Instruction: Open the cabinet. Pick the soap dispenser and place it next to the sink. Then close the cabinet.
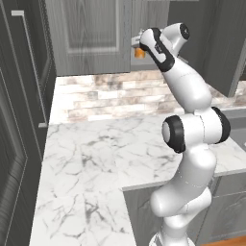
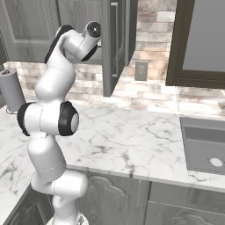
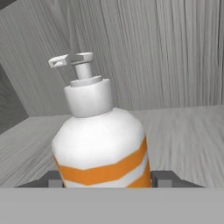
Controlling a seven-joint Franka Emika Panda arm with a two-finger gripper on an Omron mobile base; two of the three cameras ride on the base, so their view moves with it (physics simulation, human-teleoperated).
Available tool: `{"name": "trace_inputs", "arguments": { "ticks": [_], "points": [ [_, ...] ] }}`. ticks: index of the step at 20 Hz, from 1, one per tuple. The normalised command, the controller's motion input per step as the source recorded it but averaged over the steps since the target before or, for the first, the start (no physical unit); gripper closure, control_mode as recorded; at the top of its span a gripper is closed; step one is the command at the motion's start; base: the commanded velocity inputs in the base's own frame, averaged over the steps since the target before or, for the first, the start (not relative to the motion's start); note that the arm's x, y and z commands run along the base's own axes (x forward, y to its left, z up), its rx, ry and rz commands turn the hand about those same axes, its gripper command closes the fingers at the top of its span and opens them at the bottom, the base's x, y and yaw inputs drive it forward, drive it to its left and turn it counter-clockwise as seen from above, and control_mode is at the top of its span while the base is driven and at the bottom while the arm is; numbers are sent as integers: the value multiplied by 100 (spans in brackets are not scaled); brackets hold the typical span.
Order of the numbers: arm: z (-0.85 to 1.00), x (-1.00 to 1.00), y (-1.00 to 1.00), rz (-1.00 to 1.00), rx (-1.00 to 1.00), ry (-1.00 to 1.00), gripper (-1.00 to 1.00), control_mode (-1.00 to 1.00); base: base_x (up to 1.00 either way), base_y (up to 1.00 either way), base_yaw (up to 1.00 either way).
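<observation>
The soap dispenser (image 3: pixel 103 144) stands upright on the cabinet's (image 1: pixel 91 33) plain grey shelf (image 3: pixel 183 131), a white bottle banded in orange with a white pump top. In the hand view it sits right between the two dark fingers (image 3: pixel 164 178), which flank its lower body on either side; whether they press on it or stand just clear of it I cannot tell. From the left base view only a bit of orange shows at the arm's hand, up inside the opened cabinet.

The shelf is bare wood grain around the bottle, with the cabinet's back wall close behind it and a side wall at the left of the hand view. In the right base view the open cabinet door (image 2: pixel 115 44) hangs edge-on just beside the arm's wrist, leaving little room on that side.

Below lies the white marble-veined counter (image 1: pixel 91 158), wide and bare, running in an L along a brick-patterned back wall (image 1: pixel 110 93). The grey sink (image 2: pixel 204 143) is set into the counter well to the right, with free counter between it and the arm. A grey paper-towel roll (image 2: pixel 11 90) stands at the far left of the right base view. A darker tall cabinet (image 1: pixel 19 120) with a long bar handle bounds the counter on the left.
</observation>
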Motion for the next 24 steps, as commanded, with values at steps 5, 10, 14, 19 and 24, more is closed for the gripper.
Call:
{"name": "trace_inputs", "arguments": {
  "ticks": [5,10,14,19,24],
  "points": [
    [0,0,0,0,0,0,100,-100,0,0,0],
    [0,-17,-1,0,0,0,100,-100,0,0,0],
    [10,-66,-10,0,1,-9,100,-100,0,0,0],
    [10,-63,-10,0,0,-9,100,-100,0,0,0],
    [5,-67,-2,0,0,-4,100,-100,0,0,0]
  ]
}}
